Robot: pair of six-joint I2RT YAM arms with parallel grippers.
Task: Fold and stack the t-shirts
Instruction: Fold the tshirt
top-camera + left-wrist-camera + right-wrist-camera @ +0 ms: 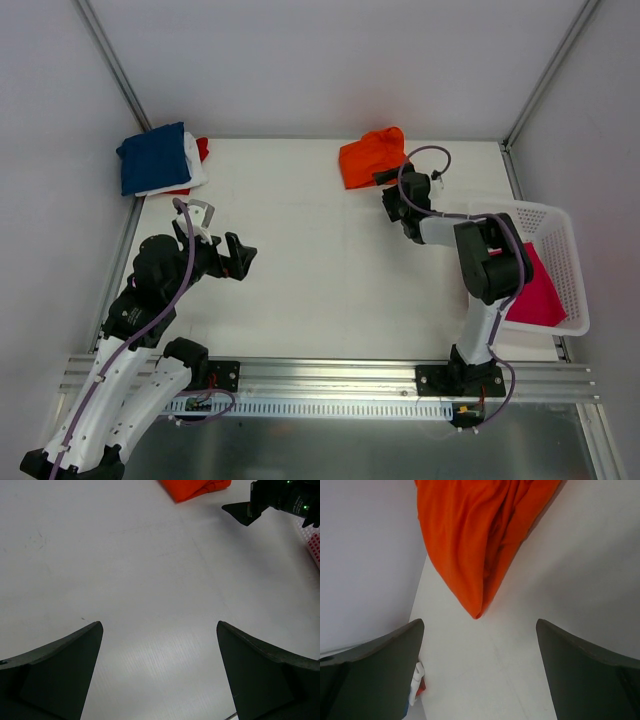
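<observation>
A crumpled bright orange t-shirt (372, 156) lies at the far edge of the table, right of centre. My right gripper (386, 193) stands open just in front of it. In the right wrist view the orange shirt (480, 535) ends in a point a little ahead of the open, empty right gripper (479, 622). A folded stack sits at the far left corner, with a navy blue t-shirt (153, 158) on top of a white one (194, 172) and a red one (203, 148). My left gripper (225, 250) is open over bare table (159, 625), holding nothing.
A white lattice basket (560, 235) stands at the right edge with a magenta-pink t-shirt (535, 290) inside. White walls with metal posts close in the back and sides. An aluminium rail (330, 375) runs along the near edge.
</observation>
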